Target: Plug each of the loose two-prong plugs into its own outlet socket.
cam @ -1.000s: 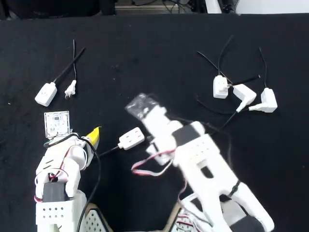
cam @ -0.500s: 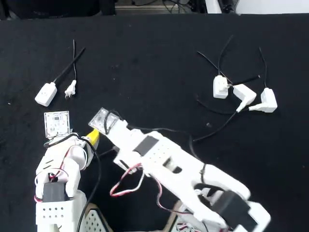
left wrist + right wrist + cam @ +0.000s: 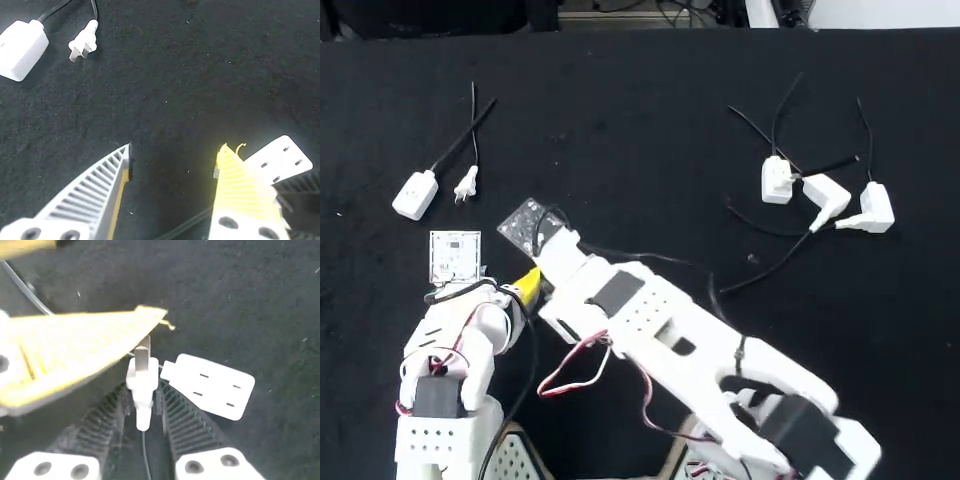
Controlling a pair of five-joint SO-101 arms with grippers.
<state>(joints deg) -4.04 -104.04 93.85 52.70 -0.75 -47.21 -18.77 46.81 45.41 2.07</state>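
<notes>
On the black table (image 3: 640,120), the right gripper (image 3: 141,388) clamps a plug (image 3: 142,371) prongs-forward just beside the socket (image 3: 210,386) at near left, likely for insertion; the left gripper (image 3: 175,150) hangs spread, likely to brace it.

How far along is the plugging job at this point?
Nothing looks clearly finished. In hand: the right gripper is shut on a plug, which sits beside a socket but is not inserted. Left to do: that insertion, plus the second plug, lying loose next to its socket block on the table's left side. Whether the white cluster on the right side is mated cannot be told.
</notes>
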